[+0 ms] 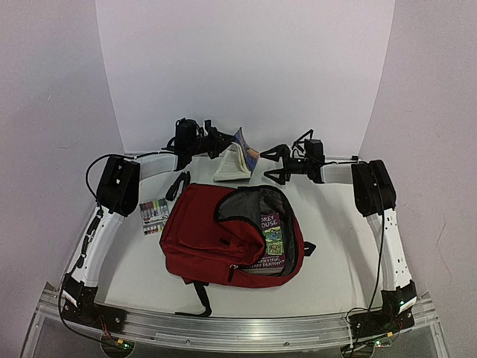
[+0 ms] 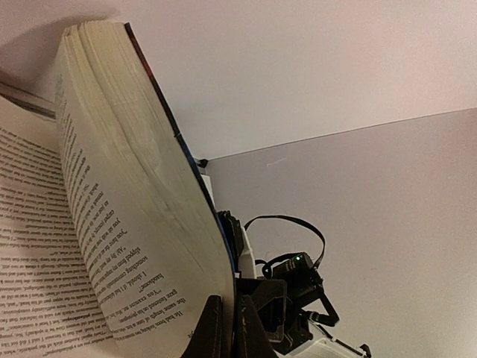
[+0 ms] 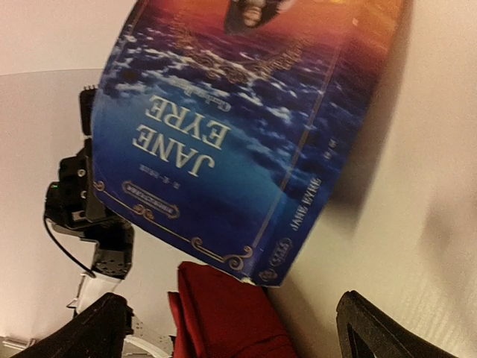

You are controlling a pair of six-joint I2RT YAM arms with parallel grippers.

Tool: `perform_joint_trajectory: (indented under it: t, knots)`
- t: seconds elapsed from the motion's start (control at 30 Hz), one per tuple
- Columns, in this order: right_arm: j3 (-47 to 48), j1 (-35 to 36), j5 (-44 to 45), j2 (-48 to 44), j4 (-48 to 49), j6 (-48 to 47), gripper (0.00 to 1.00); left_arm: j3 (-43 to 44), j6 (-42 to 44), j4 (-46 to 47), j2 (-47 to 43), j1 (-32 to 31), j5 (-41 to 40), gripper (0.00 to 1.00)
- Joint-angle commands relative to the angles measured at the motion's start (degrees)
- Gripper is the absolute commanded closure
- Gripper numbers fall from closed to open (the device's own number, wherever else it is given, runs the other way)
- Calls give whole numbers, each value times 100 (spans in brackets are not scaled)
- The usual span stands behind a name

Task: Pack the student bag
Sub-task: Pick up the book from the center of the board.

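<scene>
The left gripper [image 2: 228, 321] is clamped on the paperback's [image 2: 141, 194] upper edge, seemingly on little more than cover and spine. The right gripper [image 1: 275, 165] gapes wide just right of it, holding nothing. With the pages fanning loose, I'd worry the paperback slips, or splays and snags the rim of the student bag [image 1: 197, 239], which lies open mid-table, just nearer.

"JANE EYRE" stands upside down in pale capitals on the front cover of the blue paperback [image 3: 223, 142], and again, smaller, along its spine. Its open pages [image 2: 45, 246] carry inverted print, too small to read surely. The picture book [image 1: 273, 240] inside the student bag [image 1: 201, 239] shows "OREY" over "OUSE".
</scene>
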Motion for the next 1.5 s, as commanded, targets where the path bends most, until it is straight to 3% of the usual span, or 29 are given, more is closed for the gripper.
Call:
perform_joint_trajectory:
  t: [0.0,0.4,0.63,0.87,1.07,1.37,1.43,1.47]
  knots:
    - [154,104,-209,257,2151,1601,2,220,-543,1483,-801,-105,420,100]
    - [-355,267,268,346,2046,1944,2,-247,-599,1799,-1263,-256,703,100]
    - [176,348,341,666,2060,2122,6,-368,-887,2009,-1386,-372,1154,100]
    - [297,364,247,575,2956,2904,27,-1454,-967,2320,-1964,-411,1074,100]
    - [243,393,269,519,3158,3069,48,-1813,-1205,2590,-2090,-418,1134,100]
    - [177,377,142,201,3277,3139,99,-2046,-1050,2342,-2300,-417,1293,100]
    - [161,353,88,67,3304,3150,100,-2195,-881,2143,-2450,-399,1320,98]
    - [146,347,53,7,3319,3159,100,-2286,-791,1957,-2532,-375,1327,89]
